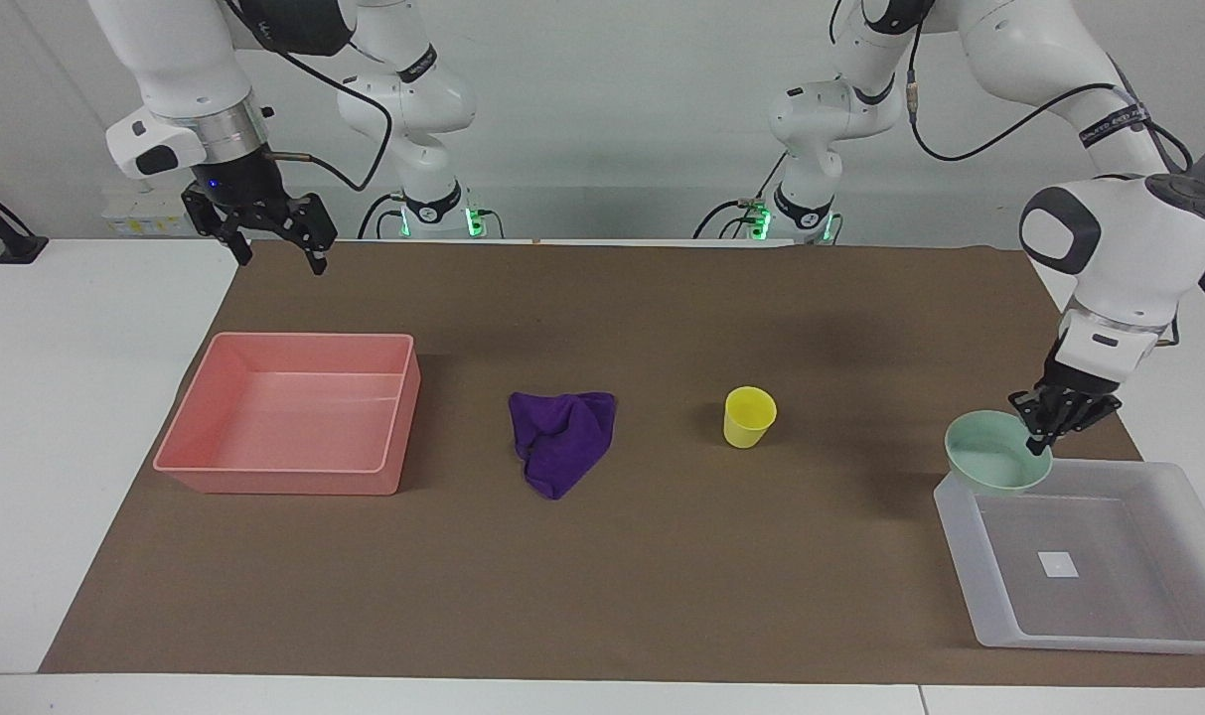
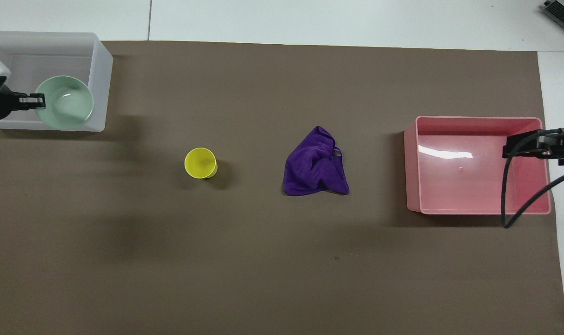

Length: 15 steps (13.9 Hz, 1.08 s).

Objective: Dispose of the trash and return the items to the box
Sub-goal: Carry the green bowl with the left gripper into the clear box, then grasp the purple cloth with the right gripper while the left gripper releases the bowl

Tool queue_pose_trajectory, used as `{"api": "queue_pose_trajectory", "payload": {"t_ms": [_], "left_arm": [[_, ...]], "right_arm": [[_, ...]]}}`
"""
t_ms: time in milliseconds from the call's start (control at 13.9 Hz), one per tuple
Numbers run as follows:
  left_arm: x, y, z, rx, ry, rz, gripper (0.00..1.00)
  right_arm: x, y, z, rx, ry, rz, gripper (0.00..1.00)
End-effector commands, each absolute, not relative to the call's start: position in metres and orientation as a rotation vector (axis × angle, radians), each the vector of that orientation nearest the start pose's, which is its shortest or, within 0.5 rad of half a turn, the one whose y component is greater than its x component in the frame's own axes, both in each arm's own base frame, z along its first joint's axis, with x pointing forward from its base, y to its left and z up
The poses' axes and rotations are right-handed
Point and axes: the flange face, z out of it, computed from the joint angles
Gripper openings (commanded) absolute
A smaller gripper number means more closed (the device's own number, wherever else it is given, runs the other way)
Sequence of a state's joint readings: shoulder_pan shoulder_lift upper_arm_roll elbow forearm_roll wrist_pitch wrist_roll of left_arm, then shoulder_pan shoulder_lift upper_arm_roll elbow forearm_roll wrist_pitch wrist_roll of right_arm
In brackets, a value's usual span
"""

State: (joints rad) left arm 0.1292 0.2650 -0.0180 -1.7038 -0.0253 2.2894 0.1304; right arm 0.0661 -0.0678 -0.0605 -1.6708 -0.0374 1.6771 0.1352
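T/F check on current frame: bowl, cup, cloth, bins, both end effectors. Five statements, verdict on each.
1. The left end effector grips the mint-green bowl by its rim, over the translucent tray. True.
2. The yellow cup lies in the tray. False: it stands on the brown mat.
3. The purple cloth is in the pink bin. False: it lies on the mat between bin and cup.
4. The right end effector holds nothing. True.
5. The pink bin holds the bowl. False: nothing shows inside it.

**Bench surface and what lies on it**

White bench (image 1: 85, 417), covered mid-span by a brown mat (image 1: 662, 586). On the mat: pink bin (image 1: 289, 477) toward the right arm's end; purple cloth (image 1: 560, 437) crumpled near centre; yellow cup (image 1: 749, 417) upright beside it; clear tray (image 1: 1089, 636) at the left arm's end.
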Motion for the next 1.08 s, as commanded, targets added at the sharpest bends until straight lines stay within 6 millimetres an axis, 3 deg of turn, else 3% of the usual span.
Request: {"api": "queue_pose_trajectory", "payload": {"t_ms": [0, 72, 216, 577, 721, 1009], "left_arm": [[0.701, 0.096, 0.469, -3.097, -0.057, -0.494, 0.0], [0.71, 0.11, 0.472, -3.116, -0.101, -0.484, 0.0], [0.731, 0.119, 0.471, -3.122, -0.123, -0.497, 0.0], [0.758, 0.168, 0.43, -3.075, -0.393, -0.504, 0.0], [0.764, 0.168, 0.402, -3.061, -0.521, -0.487, 0.0], [0.763, 0.162, 0.374, -3.038, -0.66, -0.47, 0.0]], "right_arm": [[0.544, 0.042, 0.601, -3.137, 0.165, -0.176, 1.0], [0.546, 0.056, 0.593, -3.134, 0.147, -0.183, 1.0], [0.552, 0.083, 0.577, -3.127, 0.133, -0.206, 1.0], [0.571, 0.144, 0.53, -3.112, 0.118, -0.234, 1.0], [0.577, 0.167, 0.507, -3.104, 0.137, -0.242, 1.0], [0.577, 0.209, 0.465, -3.08, 0.164, -0.275, 1.0]]}}
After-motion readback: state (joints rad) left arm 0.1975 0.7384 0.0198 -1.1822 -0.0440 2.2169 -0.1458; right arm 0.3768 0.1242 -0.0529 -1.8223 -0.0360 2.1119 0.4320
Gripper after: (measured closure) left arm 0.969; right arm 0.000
